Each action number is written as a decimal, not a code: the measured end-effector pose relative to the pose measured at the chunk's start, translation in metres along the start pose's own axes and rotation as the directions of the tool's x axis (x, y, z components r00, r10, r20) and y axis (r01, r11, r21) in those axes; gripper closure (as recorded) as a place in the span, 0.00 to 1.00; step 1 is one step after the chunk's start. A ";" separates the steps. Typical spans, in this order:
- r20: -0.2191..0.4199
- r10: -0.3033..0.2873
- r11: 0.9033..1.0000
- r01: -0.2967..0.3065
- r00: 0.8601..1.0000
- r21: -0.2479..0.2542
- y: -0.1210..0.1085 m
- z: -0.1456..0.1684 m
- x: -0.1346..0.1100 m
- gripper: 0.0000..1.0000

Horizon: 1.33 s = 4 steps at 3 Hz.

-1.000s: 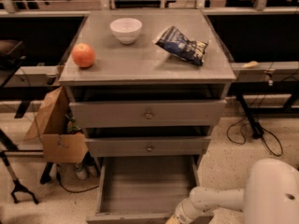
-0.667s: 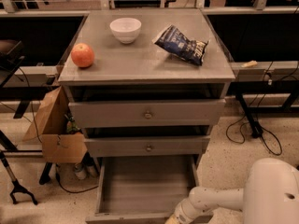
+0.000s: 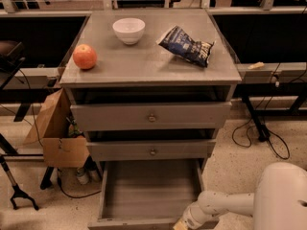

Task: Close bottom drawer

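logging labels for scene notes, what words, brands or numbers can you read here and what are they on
No text here can be read.
Chip bag on the cabinet top: pale print on dark blue, too blurred to read.
Cardboard box left of the cabinet: no lettering shows.
Bottom drawer, standing open, and the gripper at its front right corner: no markings visible.

Speckled pale floor (image 3: 240, 169), open cardboard box (image 3: 56, 140), loose black cables (image 3: 249, 146)

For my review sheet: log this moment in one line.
bottom drawer: pulled open | gripper: at its front right corner | task: not done
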<state>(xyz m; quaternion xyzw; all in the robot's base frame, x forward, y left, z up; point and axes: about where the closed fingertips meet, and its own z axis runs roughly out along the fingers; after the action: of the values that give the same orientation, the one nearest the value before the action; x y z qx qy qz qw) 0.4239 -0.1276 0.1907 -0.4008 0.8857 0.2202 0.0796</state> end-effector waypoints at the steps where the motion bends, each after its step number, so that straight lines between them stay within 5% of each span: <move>1: 0.007 0.013 1.000 -0.013 1.000 0.015 -0.008 -0.013 -0.003 1.00; 3: 0.062 -0.041 0.995 0.035 0.997 0.091 -0.068 -0.155 -0.076 1.00; 4: 0.041 -0.084 0.993 0.080 0.996 0.091 -0.075 -0.183 -0.096 1.00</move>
<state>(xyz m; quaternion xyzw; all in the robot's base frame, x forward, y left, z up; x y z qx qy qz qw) 0.5501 -0.1902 0.3599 -0.4278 0.8755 0.1861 0.1263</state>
